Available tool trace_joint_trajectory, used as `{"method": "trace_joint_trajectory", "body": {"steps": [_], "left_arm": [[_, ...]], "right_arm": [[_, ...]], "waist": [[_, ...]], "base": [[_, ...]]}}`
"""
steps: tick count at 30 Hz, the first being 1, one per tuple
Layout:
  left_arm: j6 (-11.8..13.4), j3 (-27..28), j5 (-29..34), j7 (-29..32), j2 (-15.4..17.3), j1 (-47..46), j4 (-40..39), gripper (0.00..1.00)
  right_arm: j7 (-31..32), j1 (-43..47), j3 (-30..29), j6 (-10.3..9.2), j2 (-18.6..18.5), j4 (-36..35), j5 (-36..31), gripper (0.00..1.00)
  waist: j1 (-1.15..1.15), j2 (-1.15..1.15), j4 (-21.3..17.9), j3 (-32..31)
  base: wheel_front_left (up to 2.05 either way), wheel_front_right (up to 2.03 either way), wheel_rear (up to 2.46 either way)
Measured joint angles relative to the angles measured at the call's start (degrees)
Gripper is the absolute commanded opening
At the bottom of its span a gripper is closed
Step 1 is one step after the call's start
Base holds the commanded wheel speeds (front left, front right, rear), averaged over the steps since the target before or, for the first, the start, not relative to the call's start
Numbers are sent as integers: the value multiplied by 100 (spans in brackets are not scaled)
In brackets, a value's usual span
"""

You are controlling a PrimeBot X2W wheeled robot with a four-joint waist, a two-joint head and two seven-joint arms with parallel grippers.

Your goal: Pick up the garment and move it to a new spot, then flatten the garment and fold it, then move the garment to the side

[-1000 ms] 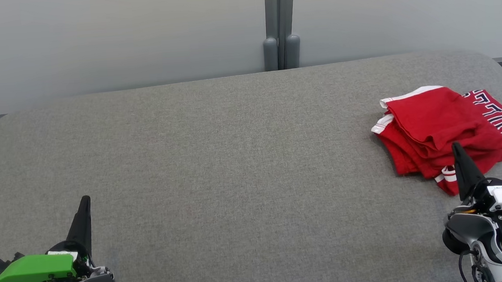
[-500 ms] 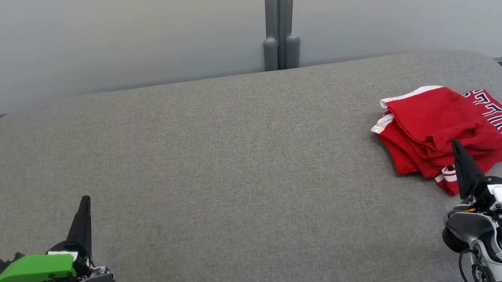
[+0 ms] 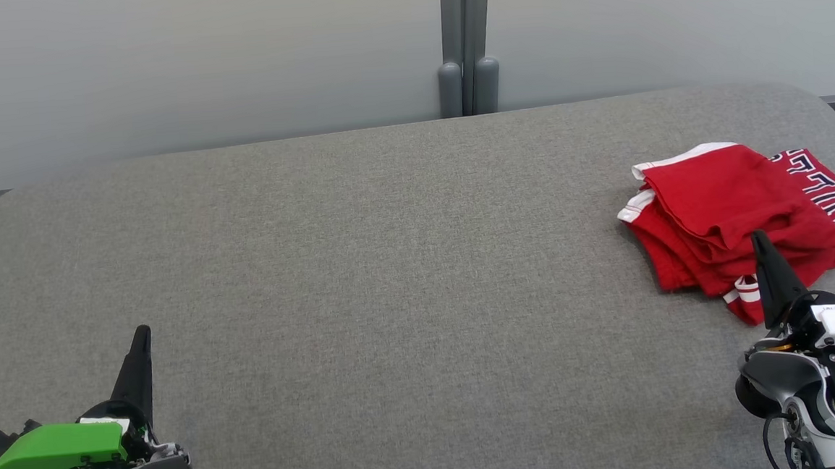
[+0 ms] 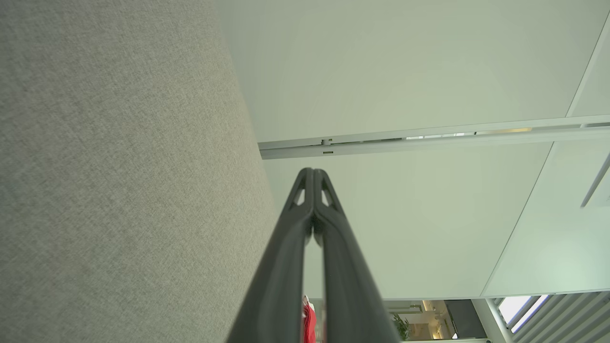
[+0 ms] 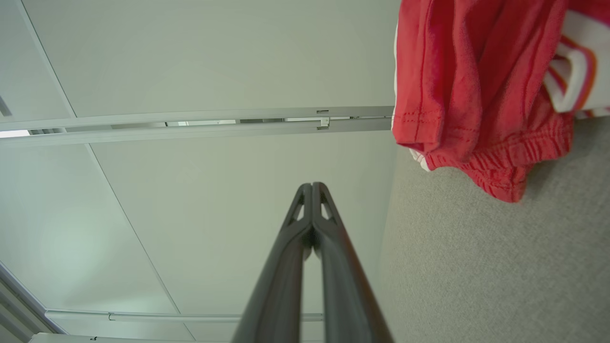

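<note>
The garment (image 3: 739,218), red with white trim and black-and-white lettering, lies folded in a loose stack at the table's right edge; the right wrist view shows its red folds (image 5: 476,95) at the upper right. My right gripper (image 3: 757,239) stands shut at the lower right, its tip overlapping the garment's near edge in the head view, with nothing between the fingers (image 5: 312,186). At the lower left my left gripper (image 3: 142,332) is shut and empty too, far from the garment, its fingers pressed together (image 4: 313,172).
A grey fabric-covered table (image 3: 390,265) spans the view, with rounded far corners. Pale wall panels and a grey post (image 3: 467,50) stand behind it.
</note>
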Motion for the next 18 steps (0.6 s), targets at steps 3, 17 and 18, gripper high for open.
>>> {"method": "trace_joint_trajectory", "body": {"steps": [3,17,18], "left_arm": [[0,1,0,0,-1,0,0,0],[0,1,0,0,-4,0,0,0],[0,1,0,0,-4,0,0,0]], "right_arm": [[0,1,2,-1,0,-7,4,0],[-1,1,16,-30,0,-45,5,0],[-1,1,18,-46,0,-46,5,0]], "waist": [[0,0,0,0],[0,0,0,1],[0,0,1,1]], "base": [[0,0,0],[0,0,0],[0,0,0]]}}
